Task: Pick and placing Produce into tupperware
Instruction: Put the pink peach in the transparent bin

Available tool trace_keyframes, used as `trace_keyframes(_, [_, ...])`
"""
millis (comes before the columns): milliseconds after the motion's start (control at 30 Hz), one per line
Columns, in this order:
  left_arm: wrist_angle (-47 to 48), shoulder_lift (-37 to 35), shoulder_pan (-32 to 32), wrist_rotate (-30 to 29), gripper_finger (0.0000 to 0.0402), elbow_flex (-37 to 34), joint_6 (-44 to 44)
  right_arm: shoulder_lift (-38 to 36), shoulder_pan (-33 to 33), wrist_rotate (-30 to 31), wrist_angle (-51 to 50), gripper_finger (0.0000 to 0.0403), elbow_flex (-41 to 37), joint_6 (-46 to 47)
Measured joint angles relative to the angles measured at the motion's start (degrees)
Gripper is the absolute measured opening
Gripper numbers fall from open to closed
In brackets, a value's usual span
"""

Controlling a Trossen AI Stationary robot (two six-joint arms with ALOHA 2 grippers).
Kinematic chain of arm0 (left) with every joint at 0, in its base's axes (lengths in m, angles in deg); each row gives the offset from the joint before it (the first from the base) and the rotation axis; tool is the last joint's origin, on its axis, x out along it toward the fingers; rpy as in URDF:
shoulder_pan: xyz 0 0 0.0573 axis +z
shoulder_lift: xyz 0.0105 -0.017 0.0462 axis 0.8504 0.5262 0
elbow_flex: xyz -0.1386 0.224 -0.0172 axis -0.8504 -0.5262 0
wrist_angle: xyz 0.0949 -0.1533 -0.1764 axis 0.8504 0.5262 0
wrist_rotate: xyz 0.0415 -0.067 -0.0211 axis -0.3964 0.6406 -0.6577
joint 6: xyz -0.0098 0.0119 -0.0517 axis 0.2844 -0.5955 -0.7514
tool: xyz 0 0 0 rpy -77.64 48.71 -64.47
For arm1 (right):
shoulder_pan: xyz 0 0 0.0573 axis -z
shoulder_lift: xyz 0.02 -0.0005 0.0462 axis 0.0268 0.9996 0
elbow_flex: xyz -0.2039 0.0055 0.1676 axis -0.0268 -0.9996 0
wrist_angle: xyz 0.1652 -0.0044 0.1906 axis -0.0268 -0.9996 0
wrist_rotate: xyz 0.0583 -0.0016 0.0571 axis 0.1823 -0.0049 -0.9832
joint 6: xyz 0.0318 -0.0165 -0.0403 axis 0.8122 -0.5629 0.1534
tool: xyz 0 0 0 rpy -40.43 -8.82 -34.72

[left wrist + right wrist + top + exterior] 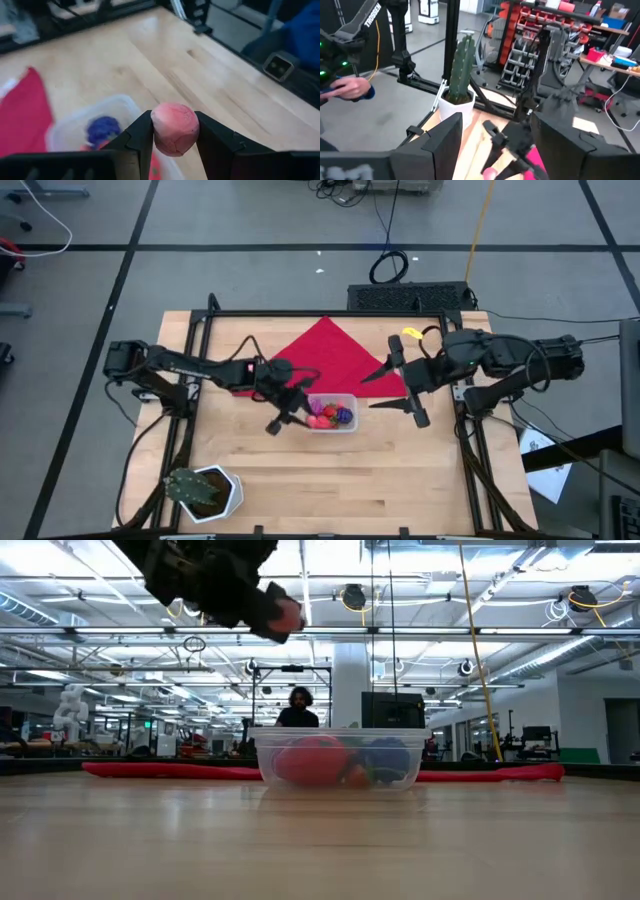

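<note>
The clear tupperware tub [345, 425] stands on the wooden table just in front of the red cloth, with red and purple toy fruit [330, 415] inside it. In the low view the tub [340, 762] rests flat on its base. My left gripper [298, 404] hovers high beside the tub's left end, shut on a pinkish-red toy ball [175, 129]. That ball also shows in the low view [286, 616], well above the tub. My right gripper [401, 387] waits open to the right of the tub, above the table. My left gripper pinches the pinkish-red ball [174, 131] between its two fingers [141, 137], one on each side of its middle. The ball is lifted clear, high above the table and the tub's rim [95, 107]. The fingers slant downward from the table's left.
A big red triangular cloth [330, 352] lies behind the tub. A green plant in a white pot [203, 491] stands at the near left corner. Black frame rails edge the table [300, 470]. A person [300, 708] stands beyond the far edge, and a hand [350, 90] shows off-table.
</note>
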Motion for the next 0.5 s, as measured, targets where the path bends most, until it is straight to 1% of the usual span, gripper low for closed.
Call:
trace_keyframes(100, [-0.48, -0.18, 3.14, 0.63, 0.0129, 0.11, -0.61, 0.01, 0.0, 0.04, -0.92, 0.0228, 0.0, 0.02])
trace_keyframes(267, [-0.56, -0.13, 7.74, -0.69, 0.0129, 0.25, -5.54, 0.04, 0.0, 0.04, -2.47, 0.0228, 0.0, 0.0])
trace_keyframes(400, [-0.53, -0.11, 9.28, -3.31, 0.0129, 0.26, -10.45, 0.06, 0.0, 0.07, -2.61, 0.0228, 0.0, -0.78])
trace_keyframes(500, [-0.56, -0.12, 9.44, -3.97, 0.0129, 0.26, -11.62, 0.04, 0.0, 0.08, -2.56, 0.0228, 0.0, -1.59])
